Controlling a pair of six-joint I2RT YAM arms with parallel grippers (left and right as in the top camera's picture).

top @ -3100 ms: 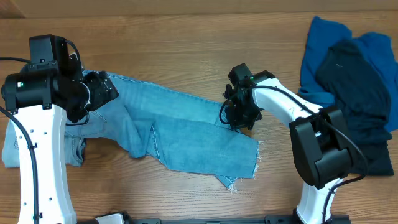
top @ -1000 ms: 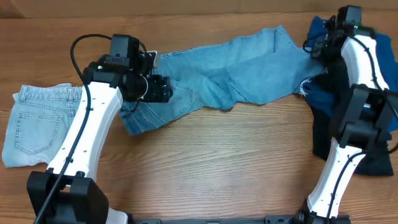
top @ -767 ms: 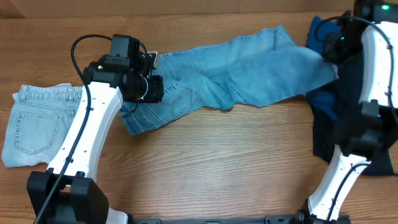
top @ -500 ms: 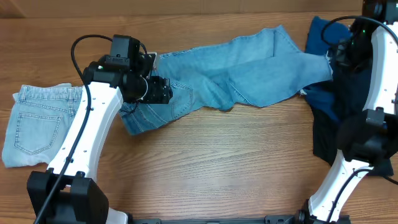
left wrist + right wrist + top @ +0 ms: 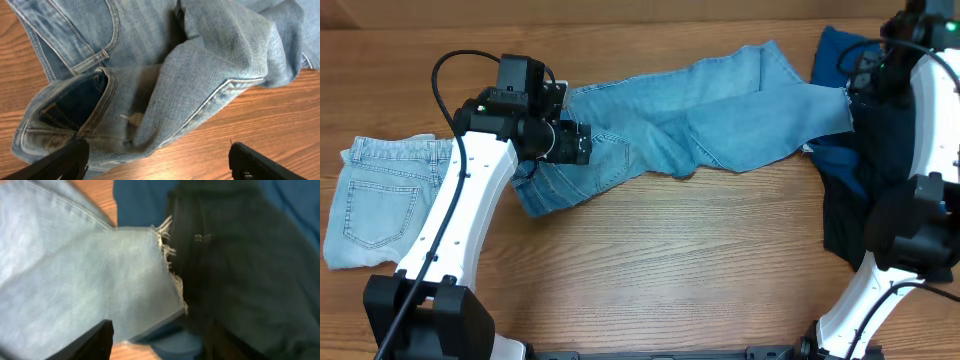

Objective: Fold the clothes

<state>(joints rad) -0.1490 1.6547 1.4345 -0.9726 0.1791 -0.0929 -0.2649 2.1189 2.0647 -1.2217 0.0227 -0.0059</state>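
My left hand (image 5: 159, 152) and right hand (image 5: 157, 339) are open, holding nothing, over the jeans (image 5: 720, 110) at the counter's (image 5: 670, 260) far edge.

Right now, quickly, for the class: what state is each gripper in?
Left gripper: open above the jeans, holding nothing.
Right gripper: open above the frayed hem, holding nothing.

The left arm (image 5: 450, 230) bends over the waist end of the light-blue jeans (image 5: 720, 110). Its tool (image 5: 572, 143) hangs just above the waistband, with the fingers (image 5: 65, 162) wide apart and nothing between them. The right arm (image 5: 925, 130) is stretched toward the frayed hem end, and the right tool (image 5: 860, 78) hangs above the hem, also parted.
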